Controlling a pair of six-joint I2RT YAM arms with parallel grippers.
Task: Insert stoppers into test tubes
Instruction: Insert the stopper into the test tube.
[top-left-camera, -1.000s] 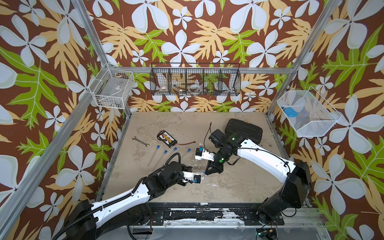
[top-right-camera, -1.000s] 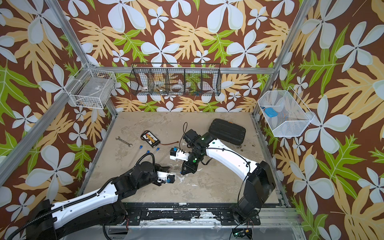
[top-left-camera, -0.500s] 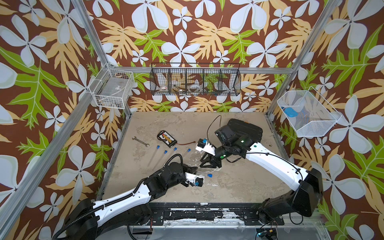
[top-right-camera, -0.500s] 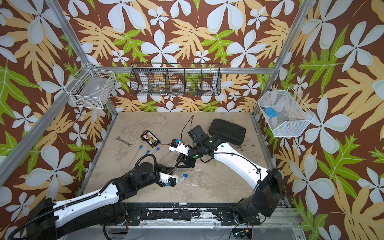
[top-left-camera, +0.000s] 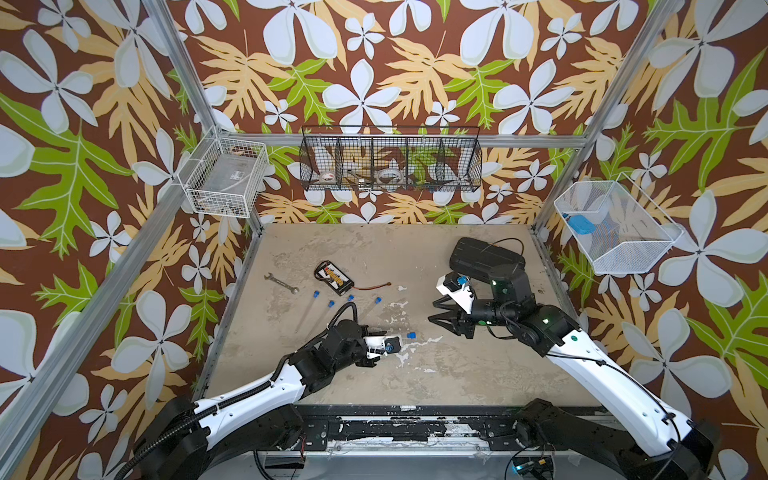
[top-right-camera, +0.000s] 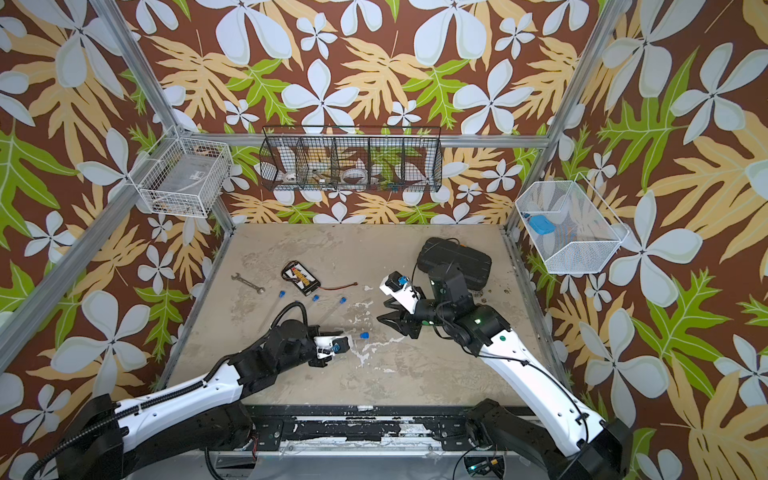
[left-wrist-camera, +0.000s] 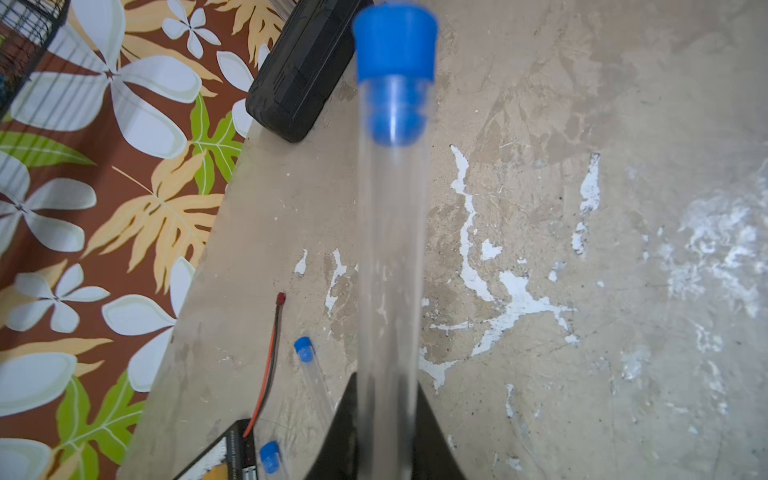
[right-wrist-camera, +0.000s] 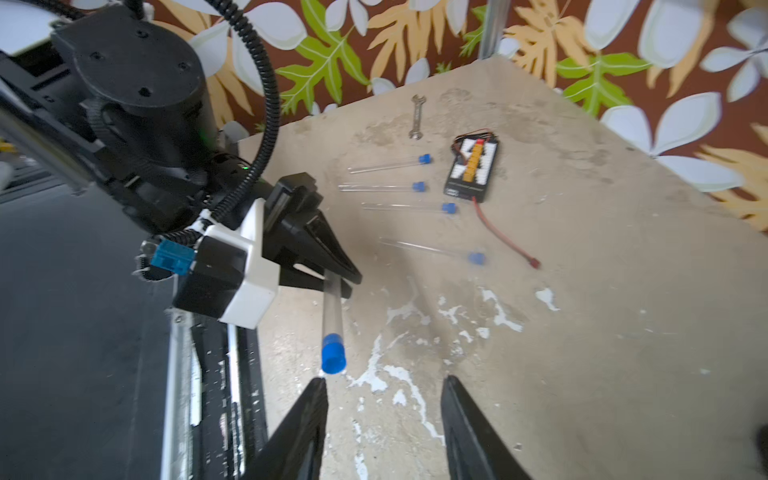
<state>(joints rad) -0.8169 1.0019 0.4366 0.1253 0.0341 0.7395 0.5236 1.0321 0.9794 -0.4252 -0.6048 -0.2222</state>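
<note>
Here, left jaws clamping stoppered test tube (left-wrist-camera: 390, 249), right jaws parted.

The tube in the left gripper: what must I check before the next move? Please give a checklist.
1. The stopper is seated in the mouth of the held tube: ok.
2. The left gripper is shut on the held tube: ok.
3. The right gripper is open, empty and apart from the stopper: ok.
4. The four tubes lying on the table all have stoppers: ok.
5. How deep those stoppers sit: cannot tell.
</note>
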